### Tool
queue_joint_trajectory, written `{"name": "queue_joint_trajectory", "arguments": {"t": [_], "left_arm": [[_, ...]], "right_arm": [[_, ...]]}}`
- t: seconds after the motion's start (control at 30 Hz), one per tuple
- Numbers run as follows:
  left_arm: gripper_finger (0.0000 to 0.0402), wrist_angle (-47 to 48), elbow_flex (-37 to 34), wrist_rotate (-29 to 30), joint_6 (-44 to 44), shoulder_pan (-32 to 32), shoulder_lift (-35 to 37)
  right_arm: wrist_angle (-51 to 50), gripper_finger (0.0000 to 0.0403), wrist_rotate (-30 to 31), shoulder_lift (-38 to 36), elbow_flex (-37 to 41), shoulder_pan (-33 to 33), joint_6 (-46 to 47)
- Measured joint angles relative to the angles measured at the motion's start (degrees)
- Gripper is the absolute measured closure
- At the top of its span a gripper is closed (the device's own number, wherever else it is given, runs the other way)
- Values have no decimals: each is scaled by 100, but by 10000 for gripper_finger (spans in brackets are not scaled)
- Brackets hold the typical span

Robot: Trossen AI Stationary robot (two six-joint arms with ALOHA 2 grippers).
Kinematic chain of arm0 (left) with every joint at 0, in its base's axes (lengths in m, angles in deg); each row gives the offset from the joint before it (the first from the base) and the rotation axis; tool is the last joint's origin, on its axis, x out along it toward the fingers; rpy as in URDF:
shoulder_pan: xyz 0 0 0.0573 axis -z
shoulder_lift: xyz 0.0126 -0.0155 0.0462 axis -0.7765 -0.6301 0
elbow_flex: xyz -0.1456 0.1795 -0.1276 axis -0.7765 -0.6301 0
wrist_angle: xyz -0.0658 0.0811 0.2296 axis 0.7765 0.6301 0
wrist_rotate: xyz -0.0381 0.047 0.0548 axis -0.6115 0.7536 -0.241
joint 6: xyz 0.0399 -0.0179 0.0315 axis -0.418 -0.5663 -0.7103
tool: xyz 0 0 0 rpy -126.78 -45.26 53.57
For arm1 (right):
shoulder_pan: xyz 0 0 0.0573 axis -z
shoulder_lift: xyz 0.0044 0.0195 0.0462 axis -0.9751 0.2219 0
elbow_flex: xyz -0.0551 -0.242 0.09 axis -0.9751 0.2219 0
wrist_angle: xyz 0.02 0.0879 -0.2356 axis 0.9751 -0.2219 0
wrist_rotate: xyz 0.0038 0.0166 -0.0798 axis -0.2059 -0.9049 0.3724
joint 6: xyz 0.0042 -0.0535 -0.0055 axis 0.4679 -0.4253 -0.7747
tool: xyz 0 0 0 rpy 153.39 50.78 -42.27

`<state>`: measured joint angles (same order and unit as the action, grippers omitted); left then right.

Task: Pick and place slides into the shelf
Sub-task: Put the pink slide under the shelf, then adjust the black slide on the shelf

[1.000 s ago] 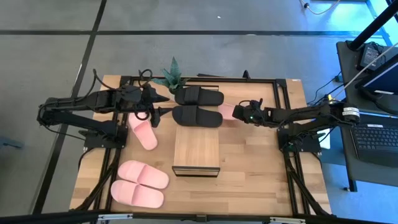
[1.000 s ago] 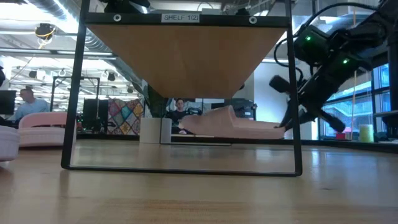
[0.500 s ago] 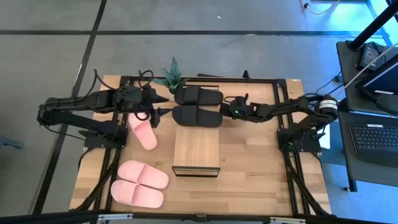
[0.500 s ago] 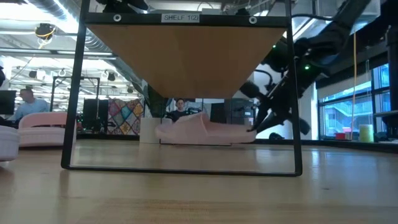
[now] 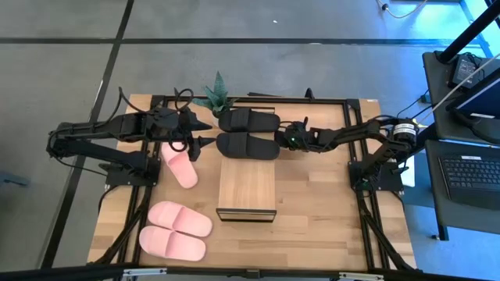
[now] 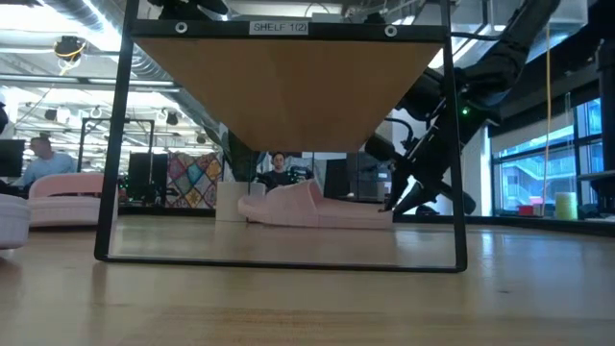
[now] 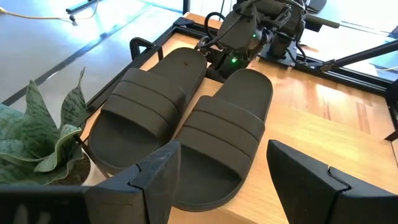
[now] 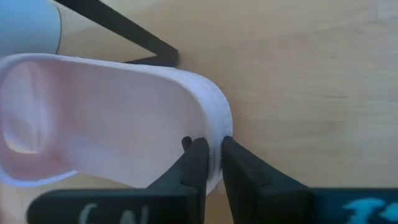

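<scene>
Even overhead light seen from above, soft short shadows cast on the table, bright window glare in the low view, shelf underside dimmed, pink slide washed out and softly blurred at the right wrist

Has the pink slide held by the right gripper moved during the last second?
Yes. In the low view the pink slide has slid leftward, further in under the shelf, pushed by the right gripper.
</scene>
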<state>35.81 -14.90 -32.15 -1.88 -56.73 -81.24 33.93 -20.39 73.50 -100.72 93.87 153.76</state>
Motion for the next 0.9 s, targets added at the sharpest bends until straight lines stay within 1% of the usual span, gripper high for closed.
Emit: {"name": "queue_joint_trajectory", "arguments": {"t": [0.2,0.5,0.6,0.77,0.9], "left_arm": [[172,-2,0,0,3,0,0],[172,-2,0,0,21,0,0],[172,-4,0,0,22,0,0],[172,-4,0,0,22,1,0],[172,-4,0,0,22,0,0]], "right_arm": [[-31,330,-31,-52,0,-2,44],[-46,267,-29,-52,0,-2,2],[-52,252,-26,-52,0,-2,0],[-188,243,-194,-143,2,-2,-7],[-675,242,-206,-523,2,-7,-24]]}}
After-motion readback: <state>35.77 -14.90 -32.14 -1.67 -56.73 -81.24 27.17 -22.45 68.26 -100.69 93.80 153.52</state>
